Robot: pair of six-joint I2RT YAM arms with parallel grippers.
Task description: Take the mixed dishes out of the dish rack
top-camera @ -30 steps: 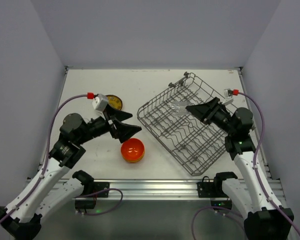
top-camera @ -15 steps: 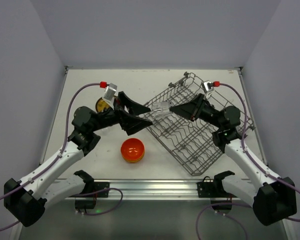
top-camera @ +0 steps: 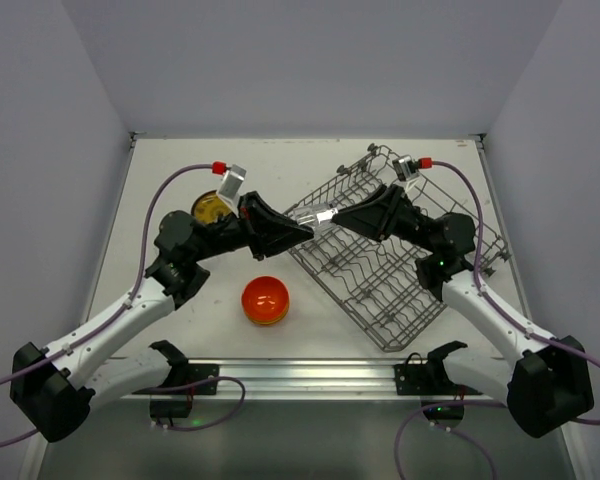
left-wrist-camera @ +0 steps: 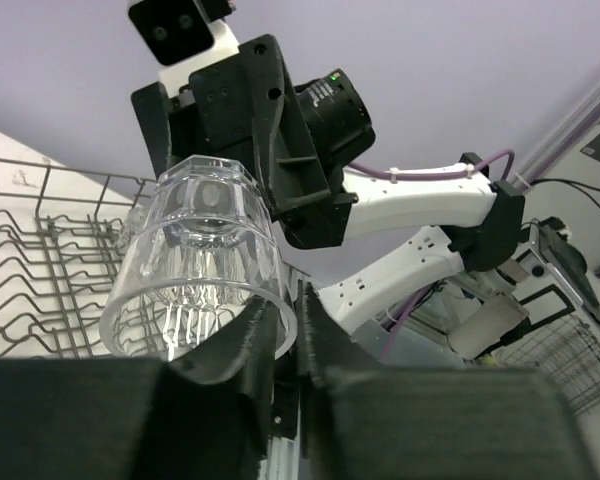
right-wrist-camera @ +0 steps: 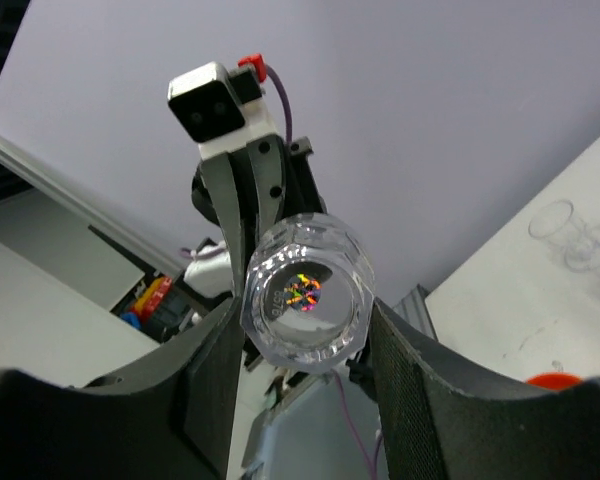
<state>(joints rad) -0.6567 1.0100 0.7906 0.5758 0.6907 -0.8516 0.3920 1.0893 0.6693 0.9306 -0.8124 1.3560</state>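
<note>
**Glass held by both grippers at rack's left corner**

Table [top-camera: 180, 170]: pale, walled on three sides. Dish rack [top-camera: 380, 270]: grey wire, set at an angle on right half. L gripper [top-camera: 302, 228] reaches in from left and R gripper [top-camera: 338, 216] from right, tips meeting above rack's left corner. Plate [top-camera: 212, 207]: yellow-brown, far-left on table, partly behind L arm. Orange bowl [top-camera: 265, 298]: centre-near, apart from rack. Glass [top-camera: 315, 217]: clear, airborne, lying sideways. R jaws clamp its base end; L jaws nearly together, pinching rim wall.
</note>
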